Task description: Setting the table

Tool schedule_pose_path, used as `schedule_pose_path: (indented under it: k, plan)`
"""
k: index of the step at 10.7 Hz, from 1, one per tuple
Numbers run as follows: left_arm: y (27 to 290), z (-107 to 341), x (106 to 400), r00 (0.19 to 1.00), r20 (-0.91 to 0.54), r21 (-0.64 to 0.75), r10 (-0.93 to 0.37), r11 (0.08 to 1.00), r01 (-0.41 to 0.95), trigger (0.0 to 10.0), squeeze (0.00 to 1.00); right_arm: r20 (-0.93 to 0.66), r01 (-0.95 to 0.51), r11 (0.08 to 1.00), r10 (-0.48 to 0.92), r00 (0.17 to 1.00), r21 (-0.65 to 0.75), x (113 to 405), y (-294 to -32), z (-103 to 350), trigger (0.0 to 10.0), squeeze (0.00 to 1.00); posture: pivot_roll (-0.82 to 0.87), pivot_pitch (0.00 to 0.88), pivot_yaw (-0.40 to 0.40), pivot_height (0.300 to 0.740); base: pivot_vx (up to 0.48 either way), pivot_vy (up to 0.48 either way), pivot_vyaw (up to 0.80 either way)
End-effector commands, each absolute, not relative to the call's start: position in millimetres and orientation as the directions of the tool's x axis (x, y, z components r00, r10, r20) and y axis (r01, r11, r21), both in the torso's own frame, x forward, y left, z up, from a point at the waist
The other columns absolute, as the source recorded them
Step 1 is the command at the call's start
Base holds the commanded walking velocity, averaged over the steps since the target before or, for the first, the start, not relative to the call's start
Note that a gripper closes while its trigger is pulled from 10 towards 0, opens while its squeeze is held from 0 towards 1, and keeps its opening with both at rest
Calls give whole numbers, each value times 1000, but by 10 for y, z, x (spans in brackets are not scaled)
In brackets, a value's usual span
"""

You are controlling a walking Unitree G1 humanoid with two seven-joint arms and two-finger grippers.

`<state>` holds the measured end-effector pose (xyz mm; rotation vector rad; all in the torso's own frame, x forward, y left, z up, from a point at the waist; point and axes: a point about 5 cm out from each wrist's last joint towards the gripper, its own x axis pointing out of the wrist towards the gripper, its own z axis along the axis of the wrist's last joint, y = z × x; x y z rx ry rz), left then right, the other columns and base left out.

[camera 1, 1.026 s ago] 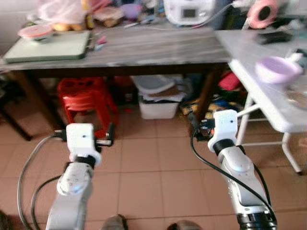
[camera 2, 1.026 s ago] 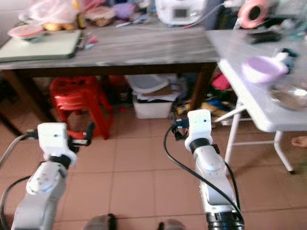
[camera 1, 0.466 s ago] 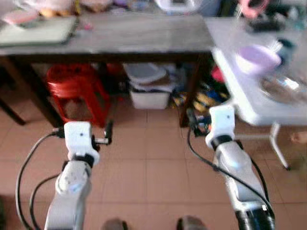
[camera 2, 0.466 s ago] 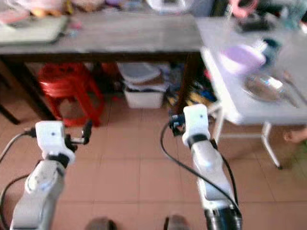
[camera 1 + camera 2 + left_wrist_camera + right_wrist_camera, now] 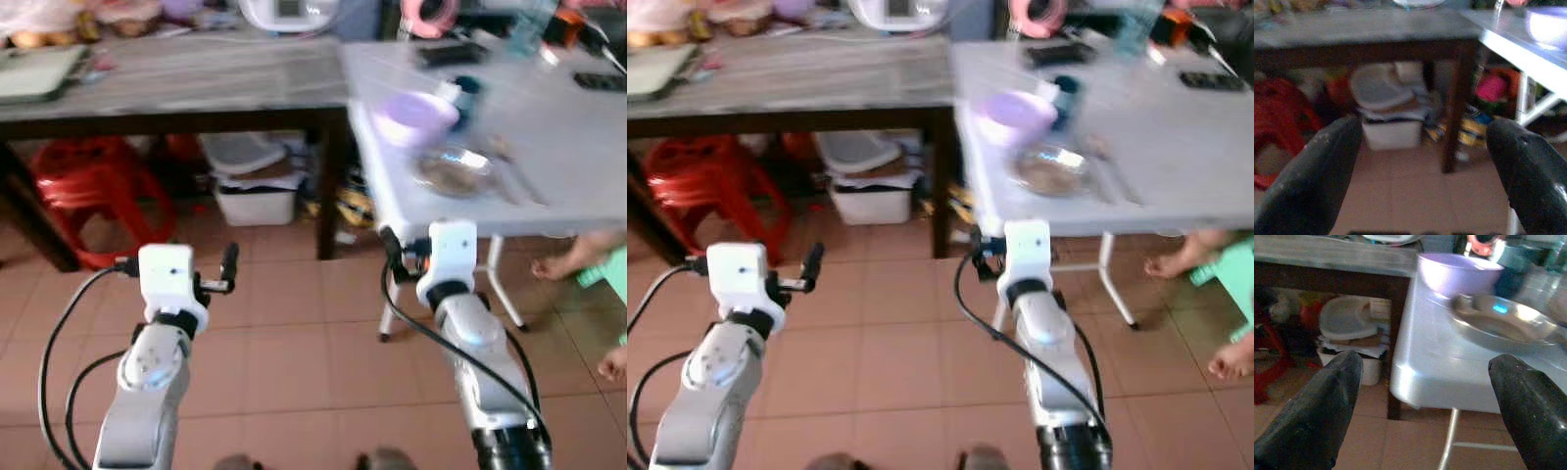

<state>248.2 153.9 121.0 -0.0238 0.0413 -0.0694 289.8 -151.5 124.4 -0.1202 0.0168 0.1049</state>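
Observation:
A white folding table stands ahead on the right. On its near corner lie a purple bowl, a dark cup and a shallow metal plate with cutlery beside it. My right gripper is held at about table height just short of that corner, open, with the bowl and plate beyond its fingers. My left gripper hangs open over the floor tiles, pointing under the wooden table. Neither gripper holds anything.
The long wooden table at the back left carries a rice cooker, a tray and food. Under it are a red stool and a white box. A person's bare feet and a green stool are at the right.
The whole view has swung right, so the white table with bowl and plate now sits nearer and more central. Both arms keep the same pose, grippers still open.

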Motion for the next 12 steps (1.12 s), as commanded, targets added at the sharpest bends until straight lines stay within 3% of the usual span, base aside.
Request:
schedule_pose_path:
  k: [1,2,3,4,5,10,12]
  plan:
    - [1495,1258,2489,995,-24,-26,-95,995,94,10000,0,1,-96,989,97,995,-108,2895,-1552,1285,10000,0,-5,120,35,740,371,-300,0]
    - [1490,1261,2486,995,-24,-26,-99,995,99,10000,0,28,-93,993,95,995,-68,2891,-1567,1334,10000,439,-4,122,36,740,375,-296,0]
    - [1478,1273,2486,994,-19,-28,-111,993,111,10000,0,42,-107,991,111,993,-78,2910,-1539,1369,10000,1000,-3,123,38,740,424,0,0]
    - [1469,1284,2491,993,-11,-26,-120,992,120,10000,0,46,-110,990,115,992,-90,2918,-1528,1381,10000,467,-2,124,38,740,454,0,0]
    - [1465,1296,2497,993,-4,-26,-119,993,119,10000,0,54,-120,988,126,991,-92,2920,-1518,1397,10000,0,-2,124,39,740,465,0,0]
    - [1474,1301,2500,995,-1,-46,-104,994,103,10000,0,108,-169,977,183,977,-129,2944,-1431,1500,10000,0,3,125,43,740,458,0,0]
    - [1513,1352,2511,997,26,-47,-78,996,79,10000,0,134,-220,965,239,962,-145,2966,-1360,1557,10000,0,8,124,42,740,0,0,0]
